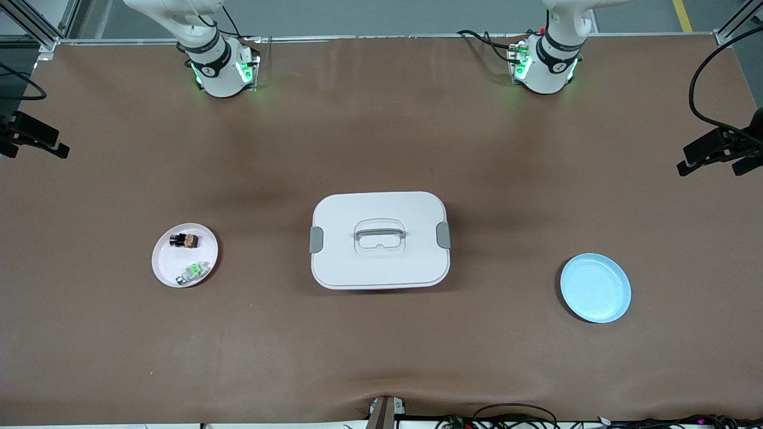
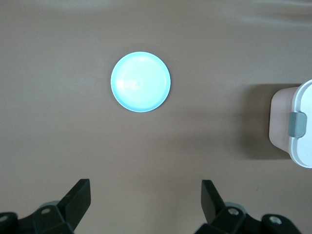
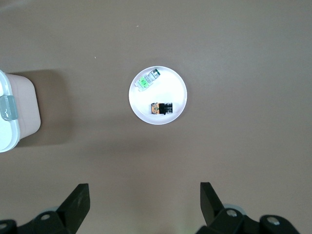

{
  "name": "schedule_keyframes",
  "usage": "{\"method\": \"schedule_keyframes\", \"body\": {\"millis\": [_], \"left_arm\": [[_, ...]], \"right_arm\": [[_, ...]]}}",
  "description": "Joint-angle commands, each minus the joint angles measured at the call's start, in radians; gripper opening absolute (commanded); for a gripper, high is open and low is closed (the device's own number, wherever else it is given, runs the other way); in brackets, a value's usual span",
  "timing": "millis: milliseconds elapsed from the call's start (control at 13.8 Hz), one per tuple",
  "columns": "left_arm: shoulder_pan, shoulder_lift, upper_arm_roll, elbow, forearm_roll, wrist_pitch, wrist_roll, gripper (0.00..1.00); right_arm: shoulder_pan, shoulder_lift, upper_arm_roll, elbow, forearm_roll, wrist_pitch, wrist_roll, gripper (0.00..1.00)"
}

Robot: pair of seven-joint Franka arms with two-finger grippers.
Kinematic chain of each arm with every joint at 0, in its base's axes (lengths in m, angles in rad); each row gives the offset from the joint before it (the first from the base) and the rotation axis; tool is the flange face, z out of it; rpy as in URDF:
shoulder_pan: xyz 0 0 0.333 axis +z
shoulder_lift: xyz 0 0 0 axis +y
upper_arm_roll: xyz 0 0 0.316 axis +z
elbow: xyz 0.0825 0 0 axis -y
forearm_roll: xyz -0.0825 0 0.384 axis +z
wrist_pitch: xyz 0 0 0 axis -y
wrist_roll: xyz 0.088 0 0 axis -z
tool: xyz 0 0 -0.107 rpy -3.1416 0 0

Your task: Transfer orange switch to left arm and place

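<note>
The orange switch point(image 1: 184, 240) point(image 3: 161, 107) lies on its side on a pink plate point(image 1: 162, 262) point(image 3: 176, 87) toward the right arm's end of the table. The white lidded box point(image 1: 380, 240) with grey clips stands at the table's middle; one end of the box point(image 2: 299, 124) point(image 3: 13, 114) shows in each wrist view. My right gripper point(image 3: 144, 195) hangs open high above the bare mat near the pink plate, nothing between its fingers. My left gripper point(image 2: 146, 192) hangs open high above the mat near the blue plate point(image 1: 595, 288) point(image 2: 141, 82). Both hands show in the front view.
A small green-and-silver part point(image 1: 194, 271) point(image 3: 146, 79) shares the pink plate, nearer to the front camera than the switch. My black grippers point(image 1: 718, 149) point(image 1: 33, 138) stick in at both ends of the table. Brown mat lies open around the box.
</note>
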Motion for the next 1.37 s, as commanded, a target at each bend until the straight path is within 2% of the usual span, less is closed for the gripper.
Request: {"method": "schedule_keyframes", "body": {"millis": [0, 1085, 1302], "left_arm": [[0.008, -0.002, -0.008, 0.006, 0.003, -0.015, -0.007, 1.0], [0.01, -0.002, -0.008, 0.006, 0.003, -0.015, -0.006, 1.0], [0.01, -0.002, -0.008, 0.006, 0.003, -0.015, -0.006, 1.0]], "right_arm": [[-0.008, -0.006, 0.009, 0.004, -0.012, -0.002, 0.013, 1.0], [-0.018, 0.016, 0.008, 0.006, -0.015, 0.021, 0.004, 1.0], [-0.018, 0.083, 0.006, 0.009, -0.048, 0.021, -0.001, 1.0]]}}
